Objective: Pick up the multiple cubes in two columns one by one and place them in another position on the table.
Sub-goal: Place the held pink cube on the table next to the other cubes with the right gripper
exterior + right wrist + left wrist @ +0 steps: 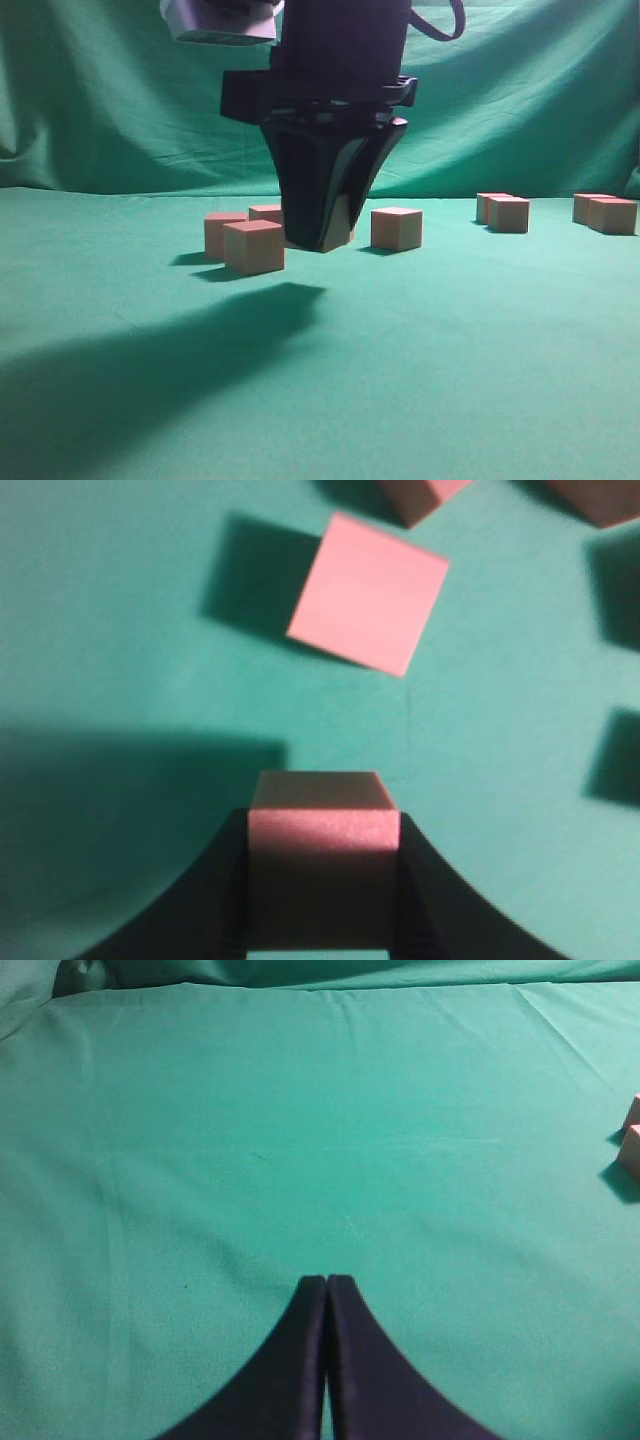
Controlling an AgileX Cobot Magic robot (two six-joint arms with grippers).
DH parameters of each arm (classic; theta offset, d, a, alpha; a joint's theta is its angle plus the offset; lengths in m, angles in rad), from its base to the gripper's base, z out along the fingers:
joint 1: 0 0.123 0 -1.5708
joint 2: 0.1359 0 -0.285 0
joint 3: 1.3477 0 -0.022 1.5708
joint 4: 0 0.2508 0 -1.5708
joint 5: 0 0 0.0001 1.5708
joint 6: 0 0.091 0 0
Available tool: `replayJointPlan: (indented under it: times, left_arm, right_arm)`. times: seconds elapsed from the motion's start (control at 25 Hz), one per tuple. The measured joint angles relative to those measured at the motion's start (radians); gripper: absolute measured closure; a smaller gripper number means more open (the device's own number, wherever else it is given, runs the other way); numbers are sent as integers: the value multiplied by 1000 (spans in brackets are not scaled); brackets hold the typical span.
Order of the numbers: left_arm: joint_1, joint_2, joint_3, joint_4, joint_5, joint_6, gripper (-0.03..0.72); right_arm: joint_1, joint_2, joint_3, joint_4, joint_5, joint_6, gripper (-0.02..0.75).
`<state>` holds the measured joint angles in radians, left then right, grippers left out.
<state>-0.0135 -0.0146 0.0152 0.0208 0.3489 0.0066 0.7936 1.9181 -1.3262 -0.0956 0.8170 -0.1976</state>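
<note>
A green cloth-covered table [150,400] spreads toward a draped backdrop [100,90] of the same cloth, and the right arm's gripper [322,240] hangs low over the table's middle, its dark fingers pinching one pinkish cube [322,865] between them; the wrist view shows the block wedged squarely in the jaws, though whether it rests on the cloth or rides just above it cannot be told. The left gripper [326,1295] sits idle over bare cloth nearer the table's left side, its fingers pressed together on nothing. Around the held block stand a cluster of cubes [253,245] just left of the gripper and a single cube [396,228] just right of it, while two pairs [508,213] wait toward the far right edge. Judging by this spread, the job looks partway through: some blocks appear relocated near the middle, and the paired ones at the right seem yet to be carried across.
</note>
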Motion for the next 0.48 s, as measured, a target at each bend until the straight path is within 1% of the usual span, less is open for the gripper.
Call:
replayJointPlan:
  times: [0.48]
  left_arm:
    - [0,0,0,0,0,0,688]
  right_arm:
    - [0,58,-16,-41,-49,2,480]
